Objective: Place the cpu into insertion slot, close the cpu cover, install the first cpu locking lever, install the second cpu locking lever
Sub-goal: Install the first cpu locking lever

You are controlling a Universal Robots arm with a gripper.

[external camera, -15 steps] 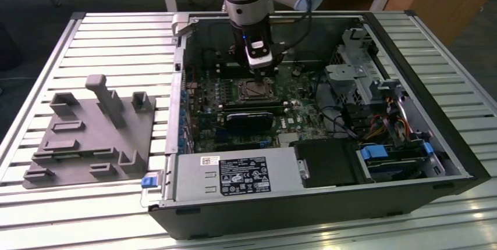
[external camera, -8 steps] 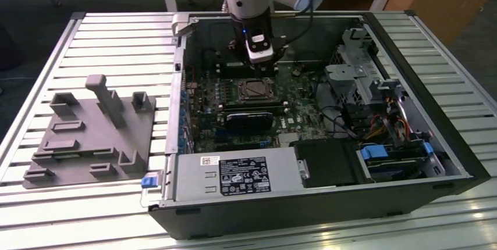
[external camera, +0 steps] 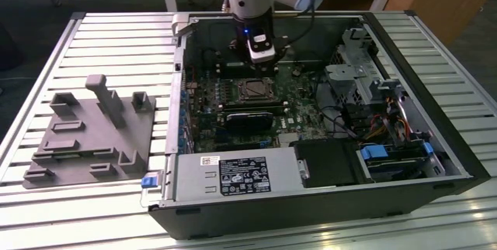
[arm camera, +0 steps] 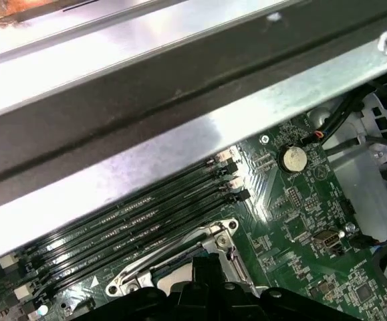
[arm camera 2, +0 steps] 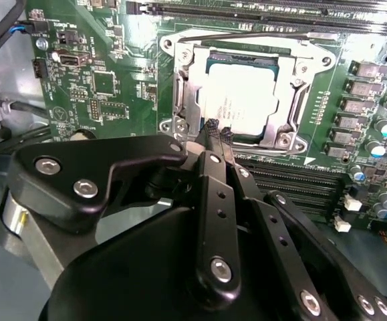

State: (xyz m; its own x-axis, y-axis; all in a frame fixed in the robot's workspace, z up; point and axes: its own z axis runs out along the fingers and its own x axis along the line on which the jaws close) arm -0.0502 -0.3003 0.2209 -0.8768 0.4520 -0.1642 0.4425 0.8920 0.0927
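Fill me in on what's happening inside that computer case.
One robot arm is reaching into the open computer case, working at the insertion slot on the green motherboard. The cpu already lies in the slot, and the cpu cover is down around it, its window showing the chip's pale face. The gripper is shut, holding nothing, with its fingertips just at the slot's edge. A grey fixture block sits on the table outside the case, at the exterior view's left.

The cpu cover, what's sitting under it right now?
Through the cpu cover's window in the second wrist view, the cpu's pale face sits in the insertion slot. Its edges lie beneath the frame, and the end effector hides its near rim.
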